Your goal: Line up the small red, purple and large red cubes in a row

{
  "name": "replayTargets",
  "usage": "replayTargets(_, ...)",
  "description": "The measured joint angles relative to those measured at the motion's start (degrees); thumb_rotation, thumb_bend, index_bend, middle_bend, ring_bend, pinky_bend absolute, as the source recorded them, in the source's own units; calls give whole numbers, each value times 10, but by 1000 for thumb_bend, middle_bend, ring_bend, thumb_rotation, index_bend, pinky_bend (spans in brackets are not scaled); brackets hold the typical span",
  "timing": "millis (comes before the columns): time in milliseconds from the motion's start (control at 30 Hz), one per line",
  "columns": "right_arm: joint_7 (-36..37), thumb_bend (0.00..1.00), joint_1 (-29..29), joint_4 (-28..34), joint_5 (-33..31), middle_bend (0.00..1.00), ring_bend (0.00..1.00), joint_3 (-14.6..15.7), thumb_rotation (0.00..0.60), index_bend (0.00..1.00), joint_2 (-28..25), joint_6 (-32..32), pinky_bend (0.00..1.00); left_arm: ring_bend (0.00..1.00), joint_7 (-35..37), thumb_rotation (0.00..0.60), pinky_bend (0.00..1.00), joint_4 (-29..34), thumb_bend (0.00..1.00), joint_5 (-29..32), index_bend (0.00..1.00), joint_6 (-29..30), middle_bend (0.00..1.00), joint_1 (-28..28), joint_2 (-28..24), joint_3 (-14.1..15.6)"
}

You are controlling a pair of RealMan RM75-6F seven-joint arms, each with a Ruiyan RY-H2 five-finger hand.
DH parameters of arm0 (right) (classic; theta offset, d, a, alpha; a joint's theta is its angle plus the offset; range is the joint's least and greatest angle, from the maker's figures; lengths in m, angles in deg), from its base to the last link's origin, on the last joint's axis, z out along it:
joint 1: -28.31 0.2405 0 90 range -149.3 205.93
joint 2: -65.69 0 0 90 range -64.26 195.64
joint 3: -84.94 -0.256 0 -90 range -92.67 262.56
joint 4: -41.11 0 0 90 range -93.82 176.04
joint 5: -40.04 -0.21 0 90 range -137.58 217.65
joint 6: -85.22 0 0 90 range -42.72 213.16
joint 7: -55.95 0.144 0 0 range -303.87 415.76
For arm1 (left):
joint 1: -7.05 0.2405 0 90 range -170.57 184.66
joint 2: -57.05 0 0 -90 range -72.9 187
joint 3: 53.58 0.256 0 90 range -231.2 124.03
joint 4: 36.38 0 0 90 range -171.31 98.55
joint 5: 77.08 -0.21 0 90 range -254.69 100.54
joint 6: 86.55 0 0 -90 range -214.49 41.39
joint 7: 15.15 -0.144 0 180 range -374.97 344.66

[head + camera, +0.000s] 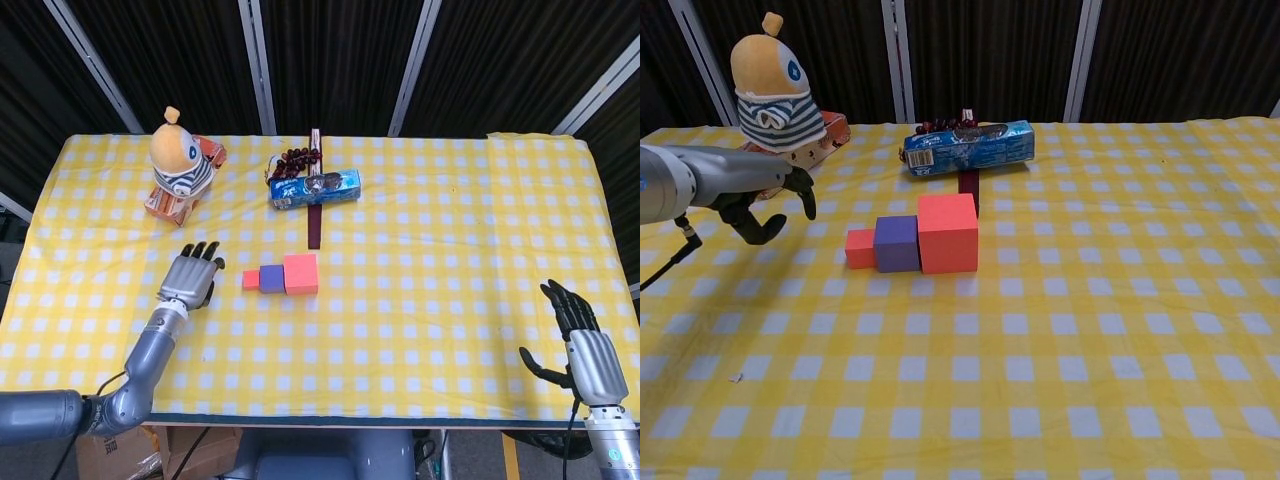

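From the head view, the small red cube (251,280), purple cube (271,279) and large red cube (301,274) sit touching in a row on the counter (450,220). The left hand (190,277) is near them, fingers apart, holding nothing. The right hand (582,336) is far off, fingers spread.

From the chest view, the left hand (765,208) hangs by the toy bird (776,90), fingers curled loosely, holding nothing.

Small red cube (860,248), purple cube (897,243), lg red cube (948,233) touching, prob. aligned.
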Motion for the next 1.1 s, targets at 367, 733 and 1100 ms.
replayTargets(367,2,365,0,-1,0,0,0,0,600,0,0,1,1,0,14,600,76,-14,712,-27,232,-9,0,-1,18,33)
replayTargets(733,4,364,0,-1,-1,0,0,-1,600,0,0,1,1,0,13,600,76,-53,711,-18,228,-2,0,-15,58,37)
replayTargets(1100,4,365,-1,-1,-1,0,0,-2,600,0,1,3,1,0,21,600,76,-65,711,-21,196,-4,0,-23,82,42)
